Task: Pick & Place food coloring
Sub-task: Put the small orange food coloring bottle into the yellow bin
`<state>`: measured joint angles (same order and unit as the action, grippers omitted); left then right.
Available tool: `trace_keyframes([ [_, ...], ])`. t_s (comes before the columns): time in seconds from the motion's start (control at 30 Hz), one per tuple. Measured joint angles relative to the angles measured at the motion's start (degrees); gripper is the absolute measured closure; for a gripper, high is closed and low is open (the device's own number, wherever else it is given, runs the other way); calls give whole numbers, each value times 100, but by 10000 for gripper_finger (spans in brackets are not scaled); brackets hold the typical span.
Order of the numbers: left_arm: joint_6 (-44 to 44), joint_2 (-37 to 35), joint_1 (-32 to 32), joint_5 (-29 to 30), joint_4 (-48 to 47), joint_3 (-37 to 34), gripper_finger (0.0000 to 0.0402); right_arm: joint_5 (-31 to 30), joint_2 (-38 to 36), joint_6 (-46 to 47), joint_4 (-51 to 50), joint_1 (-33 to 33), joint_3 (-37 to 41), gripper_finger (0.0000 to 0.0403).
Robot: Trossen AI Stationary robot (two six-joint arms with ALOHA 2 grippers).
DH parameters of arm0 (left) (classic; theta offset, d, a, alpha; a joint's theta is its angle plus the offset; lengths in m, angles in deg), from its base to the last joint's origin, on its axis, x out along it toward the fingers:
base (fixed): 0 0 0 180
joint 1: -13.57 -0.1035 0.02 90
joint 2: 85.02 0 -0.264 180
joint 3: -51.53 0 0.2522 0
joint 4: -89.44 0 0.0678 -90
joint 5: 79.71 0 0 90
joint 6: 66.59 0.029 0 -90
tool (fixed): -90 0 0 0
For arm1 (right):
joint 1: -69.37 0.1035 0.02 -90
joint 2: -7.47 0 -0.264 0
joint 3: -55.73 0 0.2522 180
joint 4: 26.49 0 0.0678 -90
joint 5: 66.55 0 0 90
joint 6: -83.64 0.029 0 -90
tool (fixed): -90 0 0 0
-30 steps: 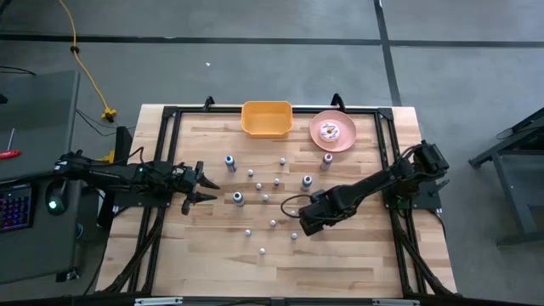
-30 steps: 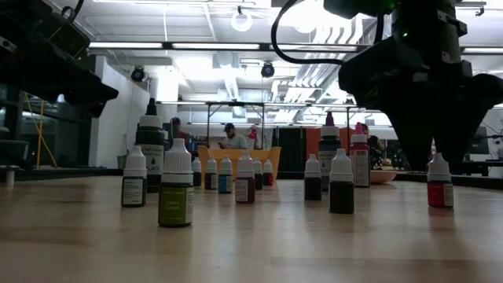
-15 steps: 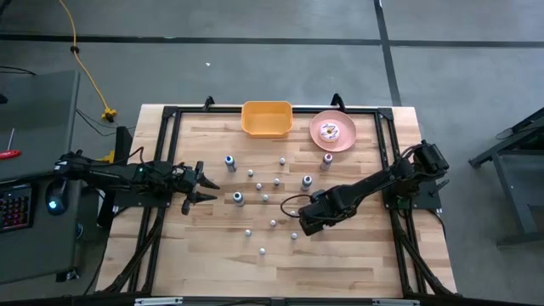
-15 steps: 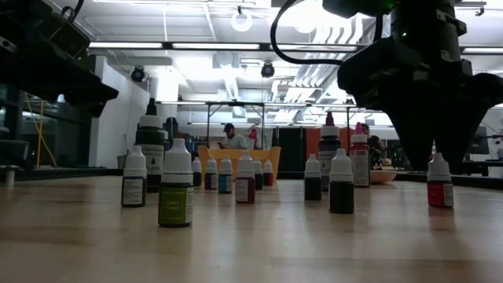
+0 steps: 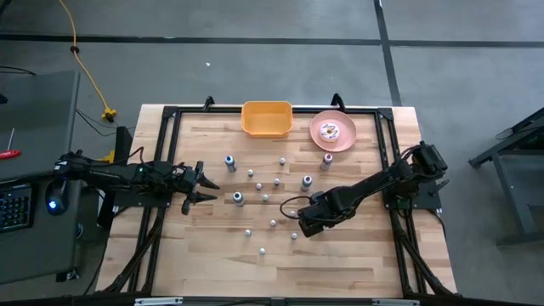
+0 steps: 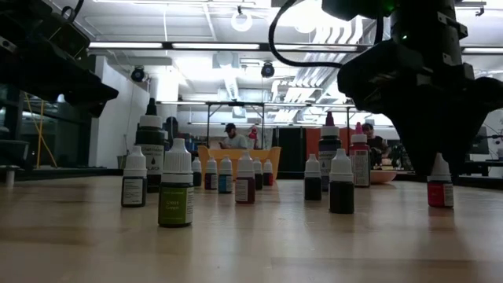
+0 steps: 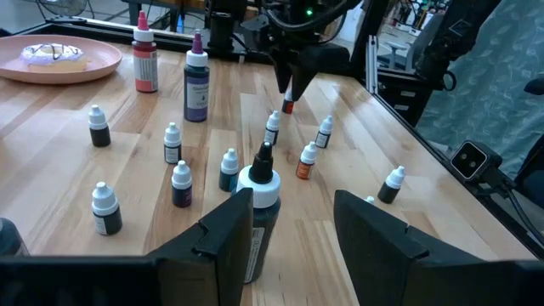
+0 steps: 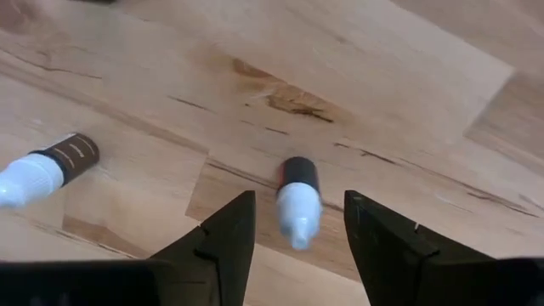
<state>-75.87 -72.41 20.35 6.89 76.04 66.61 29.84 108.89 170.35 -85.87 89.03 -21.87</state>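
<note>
Hovering right gripper (image 8: 293,223) over red bottle (image 8: 297,201) | jaws spread astride | bottle upright, cap up

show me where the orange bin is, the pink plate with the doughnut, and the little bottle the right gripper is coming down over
orange bin (image 5: 267,129), high view, on its front rim.
pink plate (image 5: 316,136), high view, on bare rim left of the doughnut.
little bottle (image 8: 298,199), right wrist view, on its white cap, between the right gripper's open fingers.
</note>
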Motion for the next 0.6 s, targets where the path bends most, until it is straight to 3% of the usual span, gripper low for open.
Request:
trace_keyframes([
  [0.6,2,0,-2,0,4,2,238,56,47,-66,58,0,-2,278],
])
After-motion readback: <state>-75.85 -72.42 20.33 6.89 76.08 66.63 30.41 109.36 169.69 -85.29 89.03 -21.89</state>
